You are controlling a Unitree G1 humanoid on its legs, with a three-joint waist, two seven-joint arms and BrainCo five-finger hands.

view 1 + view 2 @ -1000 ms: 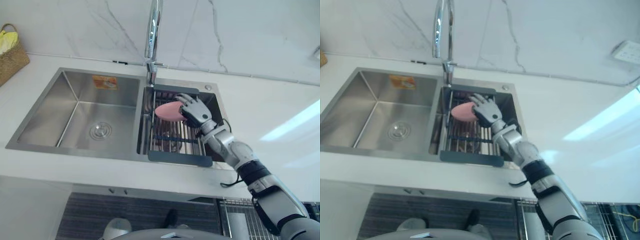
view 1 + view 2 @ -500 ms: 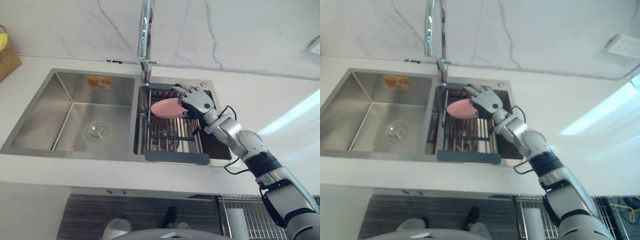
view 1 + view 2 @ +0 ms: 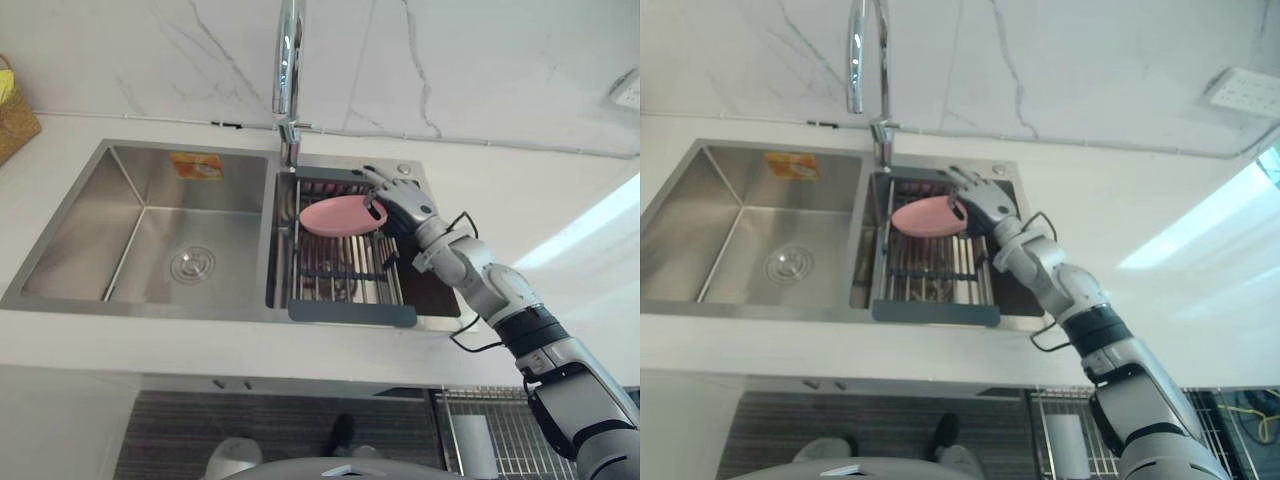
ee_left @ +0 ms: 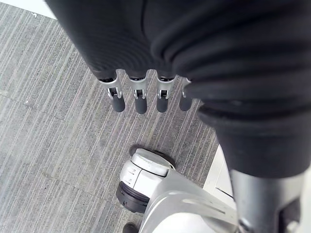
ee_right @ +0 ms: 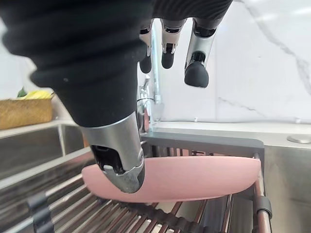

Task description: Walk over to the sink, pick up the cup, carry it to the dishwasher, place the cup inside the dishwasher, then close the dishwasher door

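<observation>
Sink rack [image 3: 345, 287] — right hand [image 3: 405, 210] hides cup [image 3: 335, 215] end.

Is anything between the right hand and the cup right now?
Nothing visible. The pink cup lies on its side on the sink rack, and the right hand is open right beside it. The faucet stands behind, off the path.

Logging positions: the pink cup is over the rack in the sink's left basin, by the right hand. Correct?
Wrong basin: the left eye view shows the pink cup over the rack in the sink's right basin, by the right hand.
</observation>
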